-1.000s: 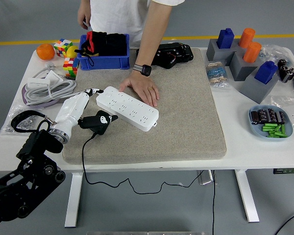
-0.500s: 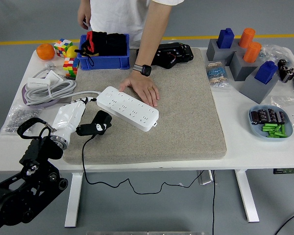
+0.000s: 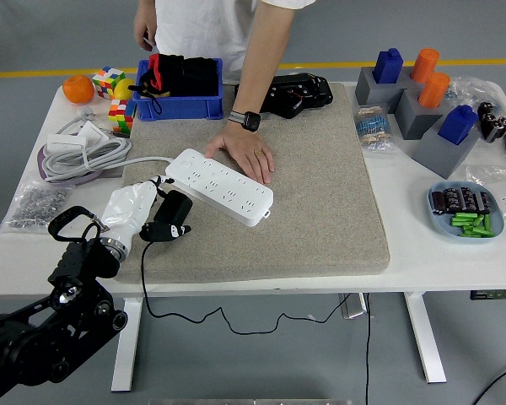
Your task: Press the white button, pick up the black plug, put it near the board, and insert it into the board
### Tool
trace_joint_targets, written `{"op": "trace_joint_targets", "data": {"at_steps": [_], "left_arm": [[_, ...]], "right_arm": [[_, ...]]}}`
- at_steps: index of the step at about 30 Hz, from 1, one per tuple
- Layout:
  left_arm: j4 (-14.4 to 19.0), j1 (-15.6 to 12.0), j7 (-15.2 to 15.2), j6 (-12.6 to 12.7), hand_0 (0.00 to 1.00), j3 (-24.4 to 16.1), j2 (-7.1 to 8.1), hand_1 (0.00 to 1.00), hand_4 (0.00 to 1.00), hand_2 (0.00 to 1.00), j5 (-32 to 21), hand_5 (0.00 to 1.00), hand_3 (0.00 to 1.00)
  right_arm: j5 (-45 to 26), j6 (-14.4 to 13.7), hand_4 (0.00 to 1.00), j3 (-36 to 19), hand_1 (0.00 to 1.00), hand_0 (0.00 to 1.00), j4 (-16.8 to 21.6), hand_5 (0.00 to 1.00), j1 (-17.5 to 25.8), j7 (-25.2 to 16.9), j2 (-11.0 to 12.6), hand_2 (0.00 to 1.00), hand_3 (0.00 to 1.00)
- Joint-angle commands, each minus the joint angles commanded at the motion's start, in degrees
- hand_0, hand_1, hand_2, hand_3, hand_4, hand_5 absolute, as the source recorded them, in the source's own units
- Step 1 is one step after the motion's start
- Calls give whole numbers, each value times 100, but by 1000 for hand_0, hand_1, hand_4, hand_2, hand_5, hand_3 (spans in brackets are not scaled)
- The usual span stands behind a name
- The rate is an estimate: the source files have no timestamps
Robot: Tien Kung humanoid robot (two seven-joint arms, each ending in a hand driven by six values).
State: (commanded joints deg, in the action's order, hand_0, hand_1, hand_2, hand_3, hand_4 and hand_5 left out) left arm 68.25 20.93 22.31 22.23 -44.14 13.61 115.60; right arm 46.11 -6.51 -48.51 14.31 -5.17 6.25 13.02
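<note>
The black plug is gripped by the closed left hand at seven o'clock of the power strip, which is steadied from twelve by a person's hand for insertion.

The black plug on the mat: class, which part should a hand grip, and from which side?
Grip the black plug by its chunky body, probably from the left, where the left hand sits. Its cable trails off the near end and the white power strip lies just right, so those sides are crowded.

White board, black plug, grey mat, blue bin, orange fruit, white bench.
</note>
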Motion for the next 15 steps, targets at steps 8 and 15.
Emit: {"op": "trace_joint_targets", "data": {"at_steps": [8, 15], "left_arm": [[-199, 100, -30, 129, 299, 65, -112, 575, 952, 630, -8, 295, 768], [-300, 135, 94, 145, 267, 128, -146, 539, 780, 564, 45, 9, 665]], "right_arm": [[-5, -1, 762, -6, 656, 827, 5, 501, -3, -2, -7, 655, 634], [-14, -4, 762, -5, 656, 827, -4, 500, 2, -3, -3, 657, 634]]}}
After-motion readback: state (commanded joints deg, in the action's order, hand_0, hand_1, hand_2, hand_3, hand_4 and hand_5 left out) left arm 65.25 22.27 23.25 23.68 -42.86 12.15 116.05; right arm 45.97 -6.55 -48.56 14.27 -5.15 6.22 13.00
